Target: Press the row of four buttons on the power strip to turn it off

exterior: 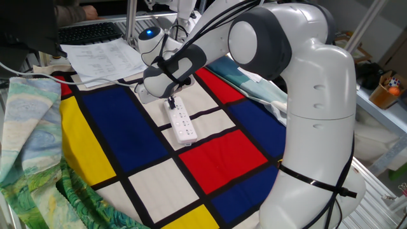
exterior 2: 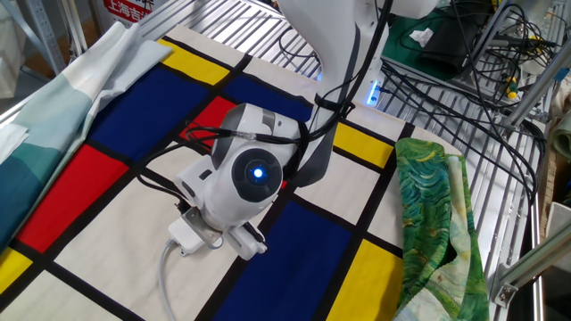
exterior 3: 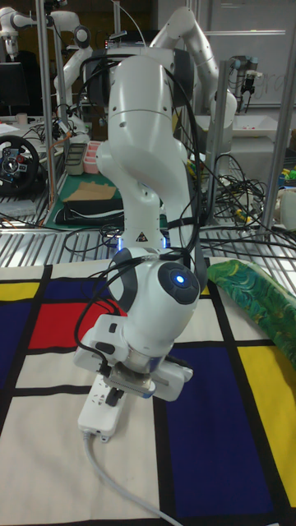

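Observation:
The white power strip [exterior: 183,123] lies on a cream square of the colour-block tablecloth, its long side running toward the front. The four buttons [exterior: 180,118] show only as tiny marks along its top. My gripper [exterior: 170,102] points down at the strip's far end, its dark fingers together in one tip that touches the strip. In the other fixed view the wrist covers most of the power strip [exterior 2: 189,235]; only its end and white cord [exterior 2: 165,272] show. The tall fixed view has the gripper [exterior 3: 116,397] low over the power strip [exterior 3: 98,408].
White paper sheets [exterior: 102,56] and a keyboard [exterior: 89,30] lie at the back left. A green patterned cloth [exterior: 25,133] hangs over the left edge, a teal cloth [exterior: 254,81] over the right. Cables [exterior 2: 446,80] sprawl on the wire rack behind.

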Controlling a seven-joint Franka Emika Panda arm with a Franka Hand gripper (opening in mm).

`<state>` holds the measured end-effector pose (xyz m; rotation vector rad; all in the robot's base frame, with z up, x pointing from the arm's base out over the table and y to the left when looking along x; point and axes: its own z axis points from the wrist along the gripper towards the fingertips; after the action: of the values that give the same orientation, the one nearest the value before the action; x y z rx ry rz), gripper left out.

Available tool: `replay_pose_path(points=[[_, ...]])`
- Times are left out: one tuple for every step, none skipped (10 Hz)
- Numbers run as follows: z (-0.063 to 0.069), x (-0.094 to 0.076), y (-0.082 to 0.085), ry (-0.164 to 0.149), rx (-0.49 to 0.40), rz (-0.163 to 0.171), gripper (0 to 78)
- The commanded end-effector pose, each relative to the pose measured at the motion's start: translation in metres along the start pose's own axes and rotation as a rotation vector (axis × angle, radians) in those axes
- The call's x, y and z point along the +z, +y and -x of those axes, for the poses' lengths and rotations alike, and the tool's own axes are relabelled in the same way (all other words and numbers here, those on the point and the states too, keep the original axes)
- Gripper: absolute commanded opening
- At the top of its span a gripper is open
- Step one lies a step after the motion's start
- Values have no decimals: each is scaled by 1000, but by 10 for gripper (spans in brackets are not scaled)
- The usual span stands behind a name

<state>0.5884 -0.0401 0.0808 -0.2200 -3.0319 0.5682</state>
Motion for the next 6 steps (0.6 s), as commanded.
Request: replay_pose_path(points=[[-4, 0, -3, 13, -9, -1, 0], [-5, -3, -5, 17, -12, -1, 0], [-5, -4, -6, 18, -12, 0, 0], [-5, -8, -7, 22, -10, 2, 0], [-5, -11, -7, 26, -7, 3, 0], [-7, -14, -8, 33, -6, 2, 0]])
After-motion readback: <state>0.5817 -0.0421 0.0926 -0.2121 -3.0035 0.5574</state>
